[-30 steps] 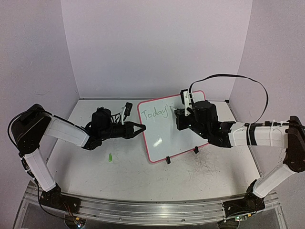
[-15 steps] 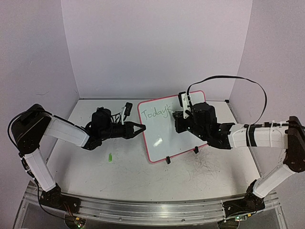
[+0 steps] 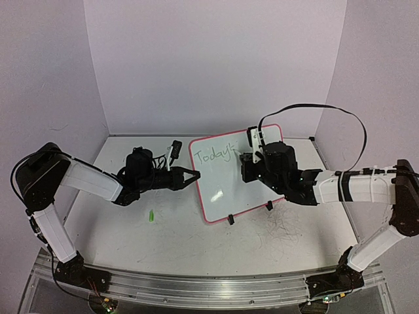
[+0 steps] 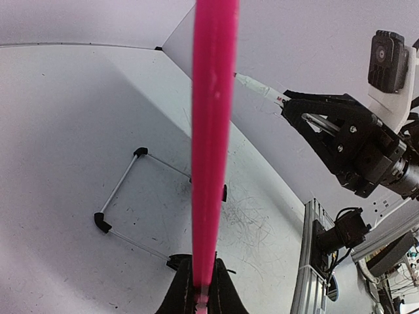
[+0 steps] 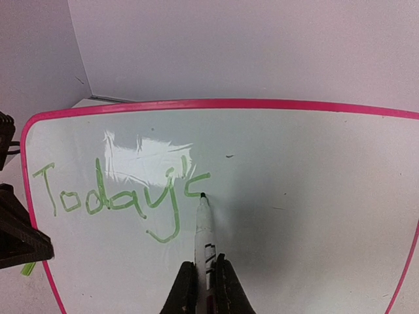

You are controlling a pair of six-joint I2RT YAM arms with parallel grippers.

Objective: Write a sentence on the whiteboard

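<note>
The whiteboard [image 3: 226, 190] stands tilted mid-table, its near edge on black clip feet [image 3: 230, 220]. The left gripper [image 3: 194, 175] is clenched on the pink rim [image 4: 213, 131] at the board's left edge, which runs edge-on between its fingers. The right gripper [image 5: 204, 288] grasps a marker [image 5: 204, 229]. Its tip touches the board at the last letter of the first word, green "Today's", slanting across the upper left. From the tip, bare white stretches to the right rim and down to the near edge. A small green piece [image 3: 151, 215] lies on the table [image 3: 196, 255], apart from the board.
</note>
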